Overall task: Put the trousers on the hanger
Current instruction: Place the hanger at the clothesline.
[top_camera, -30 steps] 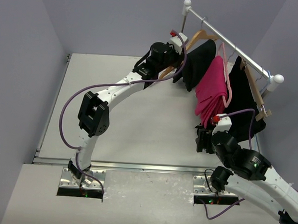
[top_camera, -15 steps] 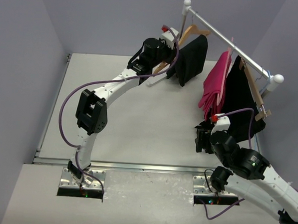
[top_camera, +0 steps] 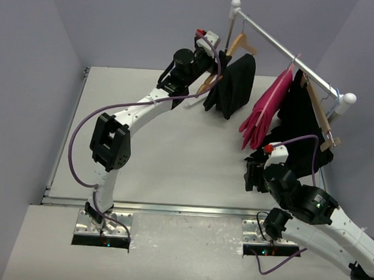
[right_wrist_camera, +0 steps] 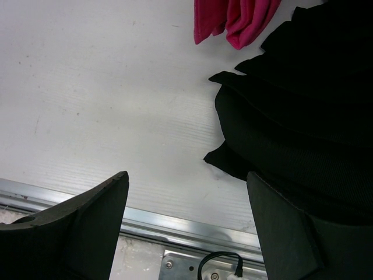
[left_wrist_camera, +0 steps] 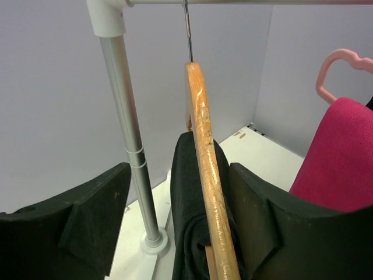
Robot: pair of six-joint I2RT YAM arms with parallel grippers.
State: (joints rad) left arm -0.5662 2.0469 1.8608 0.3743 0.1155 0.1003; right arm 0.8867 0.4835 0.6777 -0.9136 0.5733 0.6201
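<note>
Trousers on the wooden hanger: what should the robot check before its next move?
1. The hook of the hanger over the rail: ok.
2. The trousers draped over the hanger: ok.
3. The left gripper open, one finger on each side of the hanger: ok.
4. The left fingers clear of the fabric: cannot tell.
5. The right gripper open and empty: ok.
6. The pink garment apart from the trousers: ok.

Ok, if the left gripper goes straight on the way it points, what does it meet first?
Probably the wooden hanger with the black trousers draped over it, right between the open jaws of the left gripper. Depth is unclear, but nothing shows nearer.
</note>
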